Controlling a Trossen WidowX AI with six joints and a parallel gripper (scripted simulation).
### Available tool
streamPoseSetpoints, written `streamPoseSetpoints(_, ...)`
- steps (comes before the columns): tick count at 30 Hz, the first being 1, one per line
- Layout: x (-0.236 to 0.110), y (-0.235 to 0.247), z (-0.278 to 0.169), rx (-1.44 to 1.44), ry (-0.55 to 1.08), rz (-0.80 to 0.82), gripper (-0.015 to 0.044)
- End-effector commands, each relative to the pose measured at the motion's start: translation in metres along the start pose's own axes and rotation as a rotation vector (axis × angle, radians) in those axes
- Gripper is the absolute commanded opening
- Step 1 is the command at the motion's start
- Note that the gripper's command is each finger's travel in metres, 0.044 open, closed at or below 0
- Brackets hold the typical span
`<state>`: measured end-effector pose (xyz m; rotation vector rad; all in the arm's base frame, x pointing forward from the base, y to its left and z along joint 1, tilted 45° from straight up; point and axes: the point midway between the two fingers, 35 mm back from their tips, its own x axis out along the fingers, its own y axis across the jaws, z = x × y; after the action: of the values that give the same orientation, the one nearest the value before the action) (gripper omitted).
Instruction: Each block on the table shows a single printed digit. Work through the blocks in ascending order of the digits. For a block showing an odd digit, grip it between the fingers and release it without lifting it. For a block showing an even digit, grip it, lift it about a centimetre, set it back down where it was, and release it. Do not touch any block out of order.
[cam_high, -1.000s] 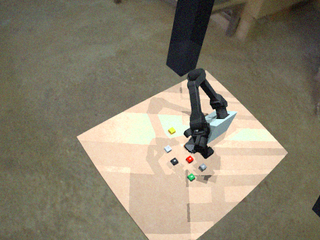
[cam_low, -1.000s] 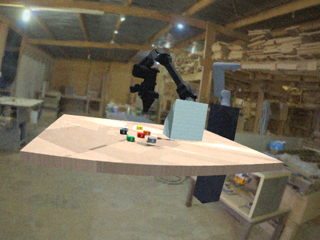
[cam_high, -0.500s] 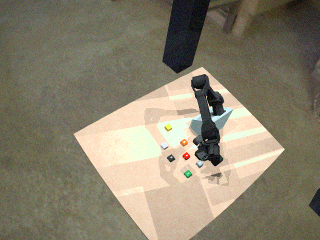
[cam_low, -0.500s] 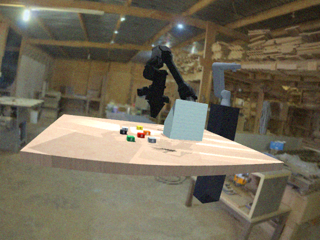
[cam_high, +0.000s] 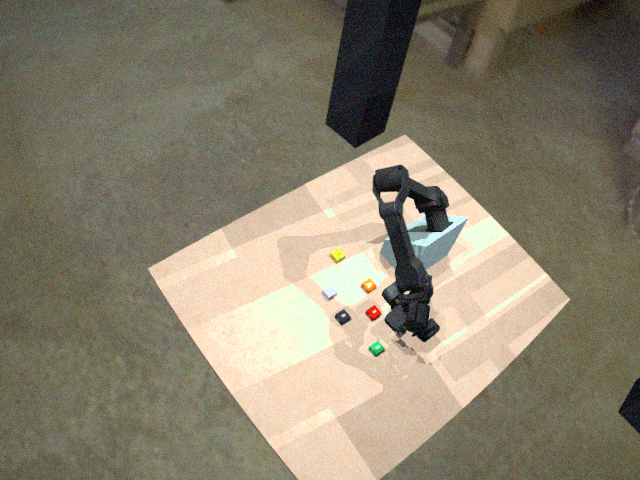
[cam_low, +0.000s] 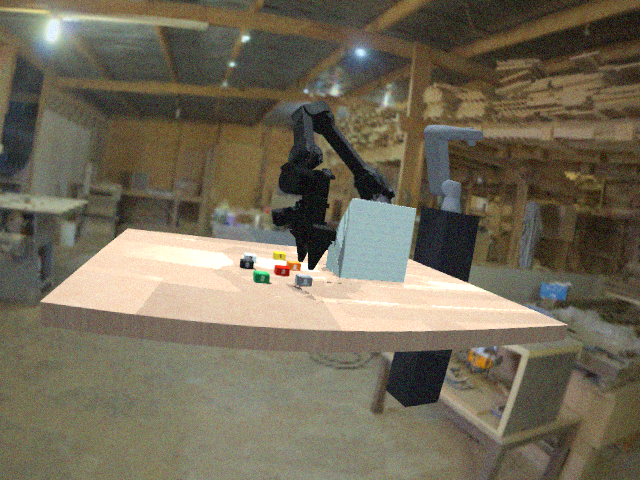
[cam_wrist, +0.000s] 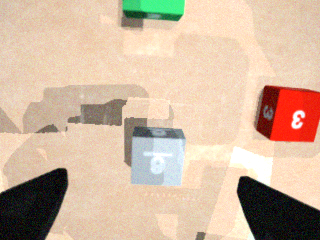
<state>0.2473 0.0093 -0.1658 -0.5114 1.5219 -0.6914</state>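
The wooden table carried seven small blocks: a grey one right below the pincer, red and green ones nearby.

Blocks: yellow, orange, red with white digit, green, black, pale grey, grey. Arm black. Pedestal light blue. Table tan, patchy.
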Motion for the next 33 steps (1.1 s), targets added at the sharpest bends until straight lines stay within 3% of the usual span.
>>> streamPoseSetpoints(1, 0.005, -0.001, 0.0, -0.004, -0.002, -0.005, 0.04)
streamPoseSetpoints(21, 0.035, -0.002, 0.0, -0.004, -0.002, -0.007, 0.04)
streamPoseSetpoints(31, 0.035, -0.002, 0.0, -0.004, -0.002, -0.007, 0.0138)
streamPoseSetpoints(33, 0.035, -0.002, 0.0, -0.004, -0.002, -0.007, 0.012)
